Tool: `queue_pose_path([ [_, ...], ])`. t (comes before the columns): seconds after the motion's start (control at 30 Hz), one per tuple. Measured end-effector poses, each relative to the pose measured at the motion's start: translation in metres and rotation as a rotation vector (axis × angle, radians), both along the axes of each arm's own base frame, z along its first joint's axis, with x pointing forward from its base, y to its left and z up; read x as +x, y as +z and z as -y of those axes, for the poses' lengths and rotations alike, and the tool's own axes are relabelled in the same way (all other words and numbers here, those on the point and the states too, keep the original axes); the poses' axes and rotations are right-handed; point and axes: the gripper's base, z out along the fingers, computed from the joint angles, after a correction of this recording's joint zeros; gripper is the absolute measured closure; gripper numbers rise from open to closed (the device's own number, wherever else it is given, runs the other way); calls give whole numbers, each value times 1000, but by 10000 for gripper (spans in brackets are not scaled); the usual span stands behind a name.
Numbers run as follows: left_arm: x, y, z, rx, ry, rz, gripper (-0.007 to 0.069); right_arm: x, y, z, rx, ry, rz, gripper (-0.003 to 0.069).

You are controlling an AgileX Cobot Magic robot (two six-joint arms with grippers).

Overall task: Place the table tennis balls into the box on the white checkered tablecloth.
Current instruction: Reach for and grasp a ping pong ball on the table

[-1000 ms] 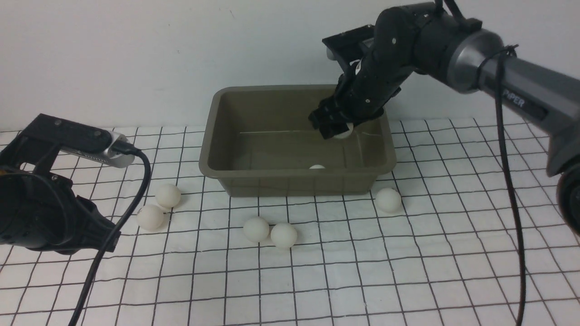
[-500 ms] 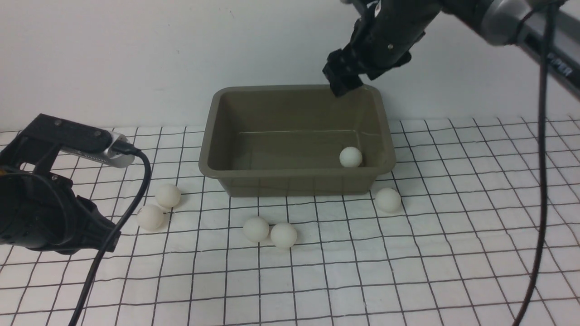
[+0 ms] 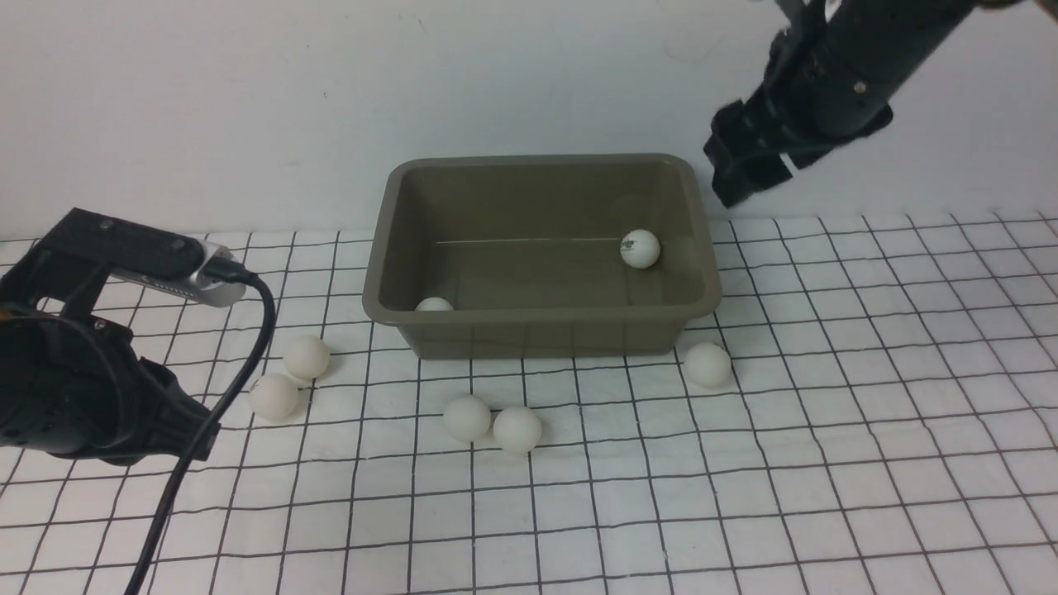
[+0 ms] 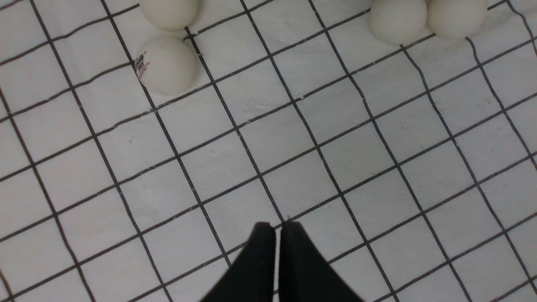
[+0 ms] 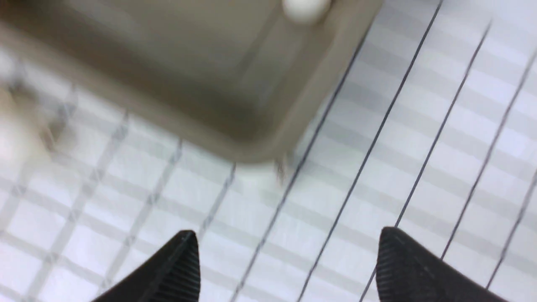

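Box (image 3: 545, 335) on the white checkered tablecloth (image 3: 744, 496) holds two table tennis balls (image 3: 640, 249); five more lie on the cloth in front of it. The right end effector (image 5: 285, 247) hovers wide and empty off the box's far right corner; the left end effector (image 4: 275, 228), pinched together, holds nothing.

Two white balls (image 3: 640, 249) lie inside olive box (image 3: 541, 330), five on tablecloth (image 3: 744, 496).

Front camera faces forward at box (image 3: 537, 335), left wrist close above checkered tablecloth (image 4: 289, 126), right wrist blurred, sharing box corner
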Motion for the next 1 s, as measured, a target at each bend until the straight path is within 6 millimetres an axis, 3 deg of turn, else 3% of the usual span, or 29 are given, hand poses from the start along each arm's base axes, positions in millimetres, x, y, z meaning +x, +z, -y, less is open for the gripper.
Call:
queue_pose_path([
  [0.1,0,0,0,0,0,0,625,-10,-43,3,-39,15,-94,148],
  [0.33,0,0,0,0,0,0,625,-19,-98,6,-31,74,-38,148],
  [0.8,0,0,0,0,-1,-2,625,-3,-131,-1,3,109,83,148],
  [1.0,0,0,0,0,-1,-2,625,2,-134,-3,21,110,131,148],
])
